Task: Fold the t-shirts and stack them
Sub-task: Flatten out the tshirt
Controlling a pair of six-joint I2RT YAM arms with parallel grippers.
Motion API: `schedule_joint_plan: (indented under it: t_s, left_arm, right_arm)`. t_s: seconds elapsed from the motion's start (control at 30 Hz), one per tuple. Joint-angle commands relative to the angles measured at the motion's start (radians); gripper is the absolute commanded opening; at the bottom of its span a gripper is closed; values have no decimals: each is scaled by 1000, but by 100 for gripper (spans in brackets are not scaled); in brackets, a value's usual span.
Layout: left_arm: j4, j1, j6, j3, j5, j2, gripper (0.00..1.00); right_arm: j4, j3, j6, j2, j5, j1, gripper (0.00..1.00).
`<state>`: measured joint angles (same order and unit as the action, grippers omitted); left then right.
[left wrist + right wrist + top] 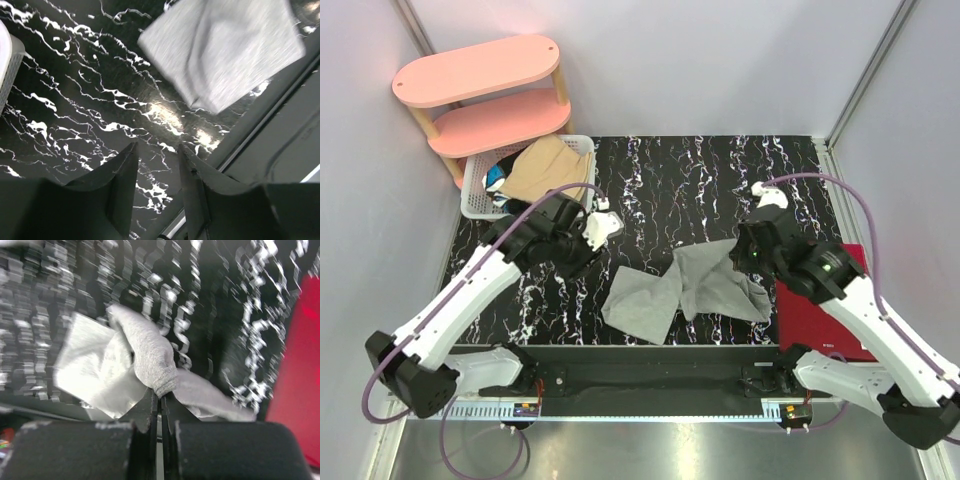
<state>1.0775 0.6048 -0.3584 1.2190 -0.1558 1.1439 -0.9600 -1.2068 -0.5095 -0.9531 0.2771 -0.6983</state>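
A light heather grey t-shirt lies crumpled on the black marble table near its front edge. My right gripper is shut on a fold of its hem and holds that part lifted, the rest draping down. My left gripper is open and empty above bare table, left of the shirt's corner. A tan-beige t-shirt and dark and blue shirts sit in the basket at the back left.
A white lattice basket stands at the table's back left, its rim in the left wrist view. A pink two-tier shelf is behind it. A red folded cloth lies at the right edge, also in the right wrist view.
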Motion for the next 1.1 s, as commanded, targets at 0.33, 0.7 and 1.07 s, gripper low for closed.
schedule_joint_plan:
  t_s: [0.33, 0.7, 1.07]
  left_arm:
    - [-40, 131, -8, 185, -19, 233, 43]
    - [-67, 441, 13, 165, 27, 441, 46]
    - [-122, 539, 96, 159, 42, 537, 66]
  right_arm:
    - [-6, -77, 61, -101, 201, 3, 0]
    - [27, -188, 150, -275, 366, 114, 0]
    - [92, -263, 157, -355, 315, 226, 0]
